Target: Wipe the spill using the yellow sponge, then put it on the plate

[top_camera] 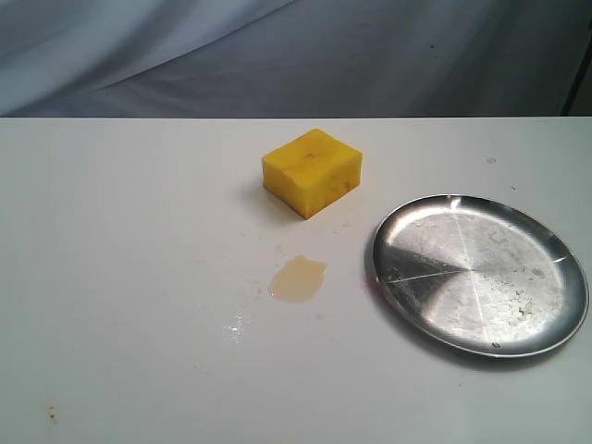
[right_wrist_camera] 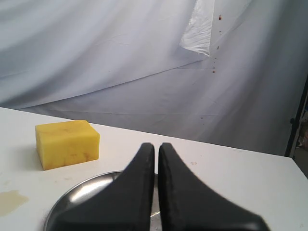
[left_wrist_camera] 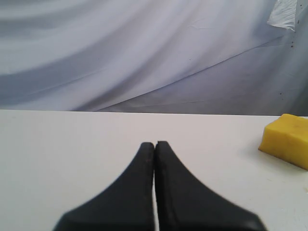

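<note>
Here, plate [top_camera: 481, 277]: one round silver dish at the right of the exterior frame, lying on the white bench [top_camera: 111, 277]; its surface shows scratches and whitish smudges.
yellow sponge [top_camera: 313, 171]: one block with faint orange stains, upper centre of the frame, resting on the bench up and left of the plate and apart from it.
spill [top_camera: 299, 278]: one pale tan puddle at centre frame, below the yellow sponge and left of the plate's rim, touching neither.
droplets [top_camera: 236, 326]: a few clear specks to the lower left of the spill.
left fingers [left_wrist_camera: 152, 147]: one pair, pressed together, gripping nothing; the yellow sponge sits well apart from them.
right fingers [right_wrist_camera: 152, 149]: one pair, closed tip to tip, holding nothing; the plate's rim shows just behind them, the yellow sponge farther off.
</note>
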You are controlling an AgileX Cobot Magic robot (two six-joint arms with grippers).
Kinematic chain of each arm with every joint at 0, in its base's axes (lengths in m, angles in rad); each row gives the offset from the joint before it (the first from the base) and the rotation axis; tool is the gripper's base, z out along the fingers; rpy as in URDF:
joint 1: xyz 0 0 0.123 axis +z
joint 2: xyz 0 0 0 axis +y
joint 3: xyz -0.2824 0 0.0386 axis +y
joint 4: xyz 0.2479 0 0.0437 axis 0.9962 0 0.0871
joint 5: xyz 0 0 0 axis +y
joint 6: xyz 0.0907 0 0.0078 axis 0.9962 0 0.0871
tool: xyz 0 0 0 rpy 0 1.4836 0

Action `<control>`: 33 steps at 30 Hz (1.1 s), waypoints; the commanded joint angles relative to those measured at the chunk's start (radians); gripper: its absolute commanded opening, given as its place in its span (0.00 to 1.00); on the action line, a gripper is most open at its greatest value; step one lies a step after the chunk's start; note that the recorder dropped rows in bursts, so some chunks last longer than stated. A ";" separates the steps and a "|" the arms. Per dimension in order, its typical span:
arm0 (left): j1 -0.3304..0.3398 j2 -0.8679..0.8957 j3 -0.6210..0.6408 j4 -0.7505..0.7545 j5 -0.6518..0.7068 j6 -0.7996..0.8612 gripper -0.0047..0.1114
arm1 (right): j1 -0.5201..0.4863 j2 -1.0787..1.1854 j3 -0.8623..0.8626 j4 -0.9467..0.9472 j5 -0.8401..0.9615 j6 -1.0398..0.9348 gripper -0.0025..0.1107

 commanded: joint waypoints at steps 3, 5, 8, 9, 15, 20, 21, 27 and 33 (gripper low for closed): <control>-0.001 -0.002 0.004 0.001 -0.004 -0.002 0.05 | 0.001 -0.004 0.004 -0.007 -0.032 -0.006 0.05; -0.001 -0.002 0.004 0.001 -0.004 -0.002 0.05 | 0.001 -0.004 0.004 -0.007 -0.029 -0.006 0.05; -0.001 -0.002 0.004 0.001 -0.004 0.000 0.05 | 0.001 -0.004 0.004 -0.007 -0.029 -0.006 0.05; -0.001 -0.002 0.004 0.001 -0.004 0.000 0.05 | 0.001 -0.004 0.004 -0.007 -0.029 -0.006 0.05; -0.001 -0.002 0.004 0.001 -0.004 0.000 0.05 | 0.001 -0.004 0.004 0.002 -0.029 -0.006 0.05; -0.001 -0.002 0.004 0.001 -0.004 -0.003 0.05 | 0.001 -0.004 0.004 0.009 -0.039 0.001 0.05; -0.001 -0.002 0.004 0.001 -0.004 -0.003 0.05 | 0.001 -0.004 0.004 0.026 -0.044 0.005 0.05; -0.001 -0.002 0.004 0.001 -0.004 -0.003 0.05 | 0.001 -0.004 0.004 0.054 -0.180 0.005 0.04; -0.001 -0.002 0.004 0.001 -0.004 -0.001 0.05 | 0.001 -0.004 0.004 0.054 -0.378 0.005 0.02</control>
